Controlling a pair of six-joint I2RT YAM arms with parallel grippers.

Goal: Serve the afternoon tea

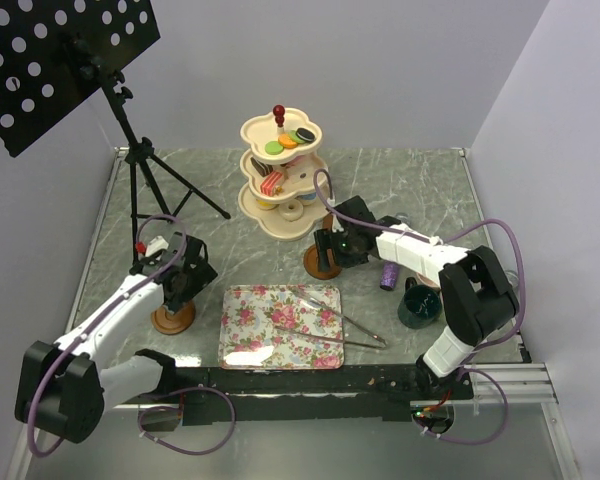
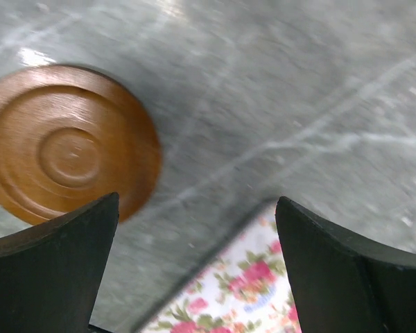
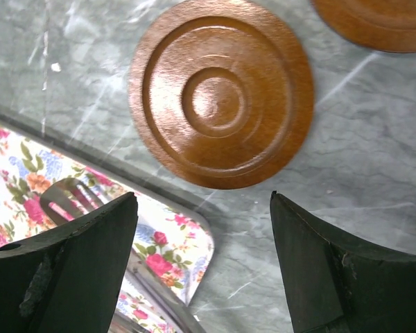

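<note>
Overhead: three-tier stand [image 1: 252,133] loaded with macarons [image 1: 288,142], cake slices [image 1: 270,183], doughnut [image 1: 292,208]; teal mug [image 1: 418,305] parked far right. Left wrist: left gripper [image 2: 197,208] spread wide, nothing held, saucer [image 2: 69,152] bare beside floral tray [image 2: 243,291]. Right wrist: right gripper [image 3: 203,198] likewise released above second saucer [image 3: 222,94]; tray rim could be clipped on descent

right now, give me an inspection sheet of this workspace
surface: grey marbled table
job's things: cream three-tier stand holding sweets; left saucer and right saucer, both bare; dark teal mug at right
clutter: floral tray, metal tongs, purple microphone
end effectors: left end effector and right end effector both open, empty
cables: purple cables loop around both arms
surroundings: black music stand rear left; plain walls
</note>
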